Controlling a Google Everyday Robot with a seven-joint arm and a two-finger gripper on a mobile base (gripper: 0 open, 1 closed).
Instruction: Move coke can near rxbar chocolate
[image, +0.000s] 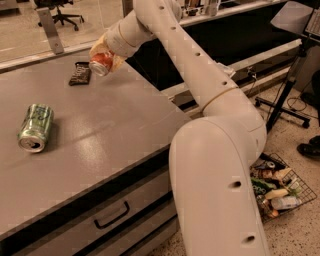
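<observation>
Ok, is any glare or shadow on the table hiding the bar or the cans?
Camera view: only a soft sheen on the table, no hard glare. Camera view: the rxbar chocolate is a dark patch with illegible lettering, outline clear. Camera view: the coke can, held in the gripper just right of the bar, shows red plainly; the green can casts a faint shadow.

Table (115, 115) under end effector (102, 59): green can (36, 127), rxbar (80, 74)

No text is legible on the coke can (100, 64) in the pincer (105, 57) near the rxbar chocolate (80, 74).
</observation>
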